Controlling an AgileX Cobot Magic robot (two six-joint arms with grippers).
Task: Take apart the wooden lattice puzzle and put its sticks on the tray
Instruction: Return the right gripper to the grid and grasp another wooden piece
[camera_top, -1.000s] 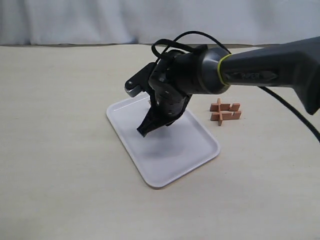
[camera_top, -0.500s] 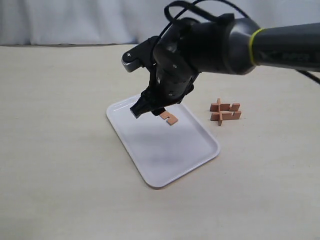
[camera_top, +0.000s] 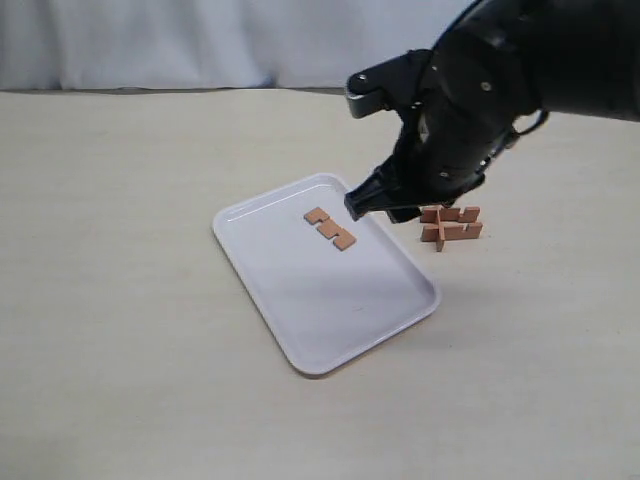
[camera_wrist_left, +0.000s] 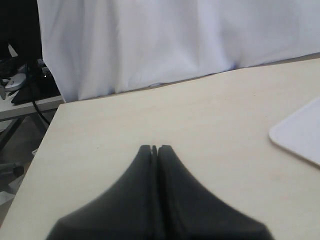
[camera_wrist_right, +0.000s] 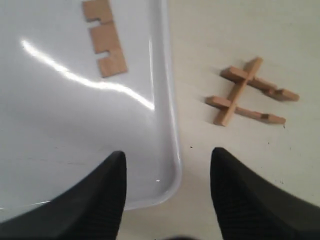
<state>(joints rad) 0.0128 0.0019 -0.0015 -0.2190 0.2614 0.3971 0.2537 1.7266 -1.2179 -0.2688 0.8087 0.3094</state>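
The white tray (camera_top: 300, 300) lies in the middle of the table, and one notched stick (camera_top: 331, 228) rests flat on its far part. The same stick (camera_wrist_right: 104, 39) shows on the tray (camera_wrist_right: 75, 125) in the right wrist view. The rest of the wooden lattice puzzle (camera_top: 451, 225), three sticks still interlocked, sits on the table just right of the tray. My right gripper (camera_top: 378, 210) hovers over the tray's far right edge, open and empty (camera_wrist_right: 168, 152), with the puzzle (camera_wrist_right: 247, 92) ahead of it. My left gripper (camera_wrist_left: 156, 147) is shut on nothing, over bare table.
A white curtain (camera_wrist_left: 150, 40) hangs behind the table's far edge. A corner of the tray (camera_wrist_left: 300, 135) shows in the left wrist view. The large dark right arm (camera_top: 500, 90) reaches in from the upper right above the puzzle.
The right gripper let a stick go onto the tray, then rose and swung right toward the puzzle. The stick now lies uncovered on the tray.
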